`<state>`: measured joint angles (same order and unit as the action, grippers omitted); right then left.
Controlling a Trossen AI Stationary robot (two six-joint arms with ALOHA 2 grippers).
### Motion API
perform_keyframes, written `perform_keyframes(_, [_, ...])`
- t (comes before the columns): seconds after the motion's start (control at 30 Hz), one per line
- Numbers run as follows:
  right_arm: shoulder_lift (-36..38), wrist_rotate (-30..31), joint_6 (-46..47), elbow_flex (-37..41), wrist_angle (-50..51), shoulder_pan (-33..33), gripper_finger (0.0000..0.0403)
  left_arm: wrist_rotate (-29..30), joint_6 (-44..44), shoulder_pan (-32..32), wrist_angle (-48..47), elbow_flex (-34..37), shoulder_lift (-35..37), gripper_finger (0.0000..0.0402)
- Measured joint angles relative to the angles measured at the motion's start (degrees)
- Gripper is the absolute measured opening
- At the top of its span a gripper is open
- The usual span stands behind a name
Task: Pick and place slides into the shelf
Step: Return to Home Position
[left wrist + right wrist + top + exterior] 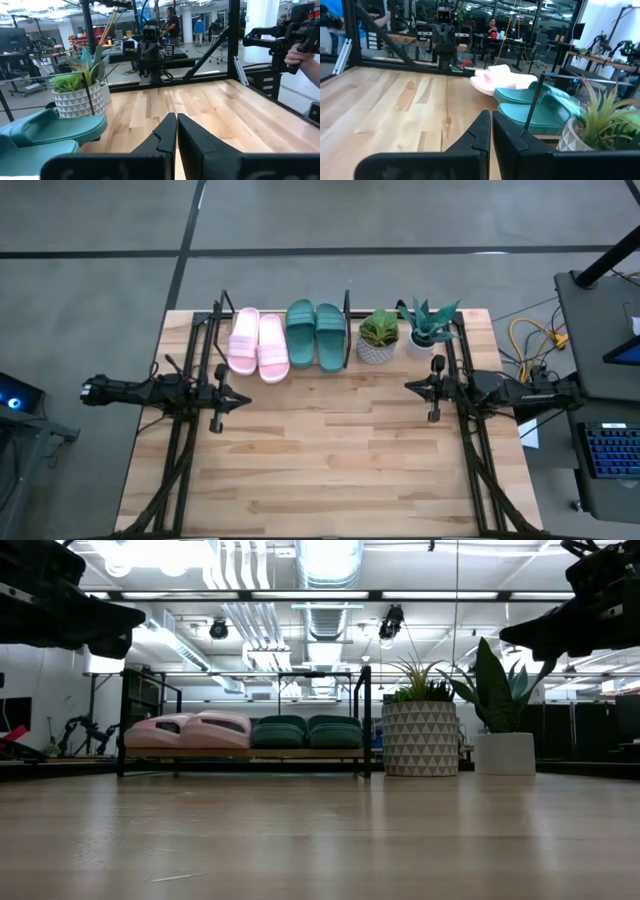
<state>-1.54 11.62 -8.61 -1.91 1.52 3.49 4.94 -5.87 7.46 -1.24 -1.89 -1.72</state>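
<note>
Two pale pink slides (pixel 258 345) and two teal-green slides (pixel 315 335) lie side by side, soles down, on the wooden board (pixel 240 753) of the black-posted shelf (pixel 347 320) at the table's far edge. They also show in the low view as pink slides (pixel 190 730) and teal slides (pixel 305 730). My left gripper (pixel 243 400) hovers level at the table's left, shut and empty. My right gripper (pixel 410 387) hovers level at the right, shut and empty. The fingers show closed in both wrist views, the left gripper (pixel 176 125) and the right gripper (pixel 490 122).
A green plant in a patterned pot (pixel 378 337) and a spiky plant in a white pot (pixel 430 328) stand right of the shelf. Black arm frames (pixel 185 450) run along both table sides. A person's hand (pixel 300 50) shows beyond the table. Bare wood (pixel 330 450) fills the middle and near part.
</note>
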Motion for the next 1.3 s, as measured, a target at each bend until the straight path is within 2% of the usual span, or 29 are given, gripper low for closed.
perform_keyframes(0.13, [-0.04, 0.0, -2.73, 0.0, -0.02, 0.0, 0.0008, 0.01, -0.56, 0.0, 0.05, 0.0, 0.0, 0.0])
perform_keyframes(0.3, [-0.02, 0.0, -0.56, 0.0, -0.02, 0.0, 0.0008, 0.01, -0.56, 0.0, 0.2, 0.0, 0.0, 0.0])
perform_keyframes(1.3, [-0.04, 0.02, -0.85, 0.0, -0.04, 0.0, 0.0009, 0.01, -0.54, 0.0, 0.3, -0.02, -0.61, 0.0])
